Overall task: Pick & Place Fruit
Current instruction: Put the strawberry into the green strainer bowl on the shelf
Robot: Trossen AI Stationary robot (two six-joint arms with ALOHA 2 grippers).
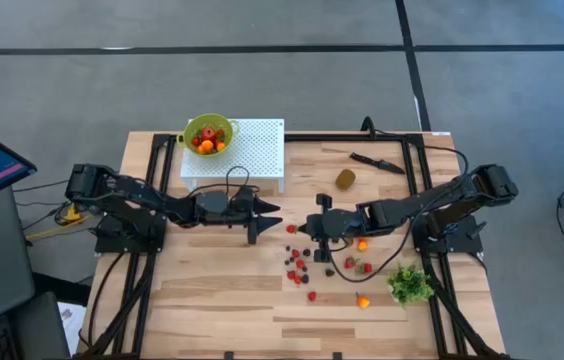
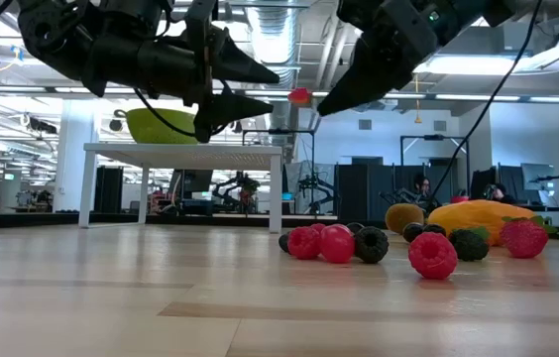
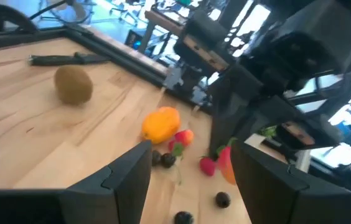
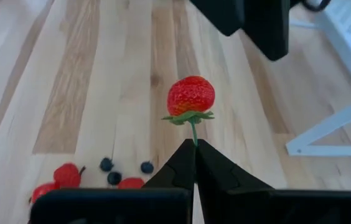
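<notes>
High view: both arms are meeting over the middle of the table (image 1: 212, 300), the left tool (image 1: 265, 216) standing open and empty, facing the right tool (image 1: 302, 229), with a strawberry (image 1: 291, 228) showing between them; the loose berries (image 1: 298, 268), orange fruit (image 1: 361, 244) and kiwi (image 1: 346, 179) are lying on the boards, and the green bowl (image 1: 209, 133) is sitting on the white rack (image 1: 252, 150), already carrying some fruit. Low view: the strawberry (image 2: 300, 96) is hanging in the air between the two tools, well above the wood. Left wrist view: the open fingers (image 3: 129, 177) are framing the orange fruit (image 3: 160, 124) and the right arm beyond. Right wrist view: the right tool (image 4: 195, 149) is pinched fully shut on the strawberry's (image 4: 190, 95) thin green stem only (a poor purchase). Risk, as judged: the stem may be slipping or snapping, dropping the fruit among the berries; a handover could go wrong if the left tool is closing off-centre and knocking it loose, or the two tools are colliding.
</notes>
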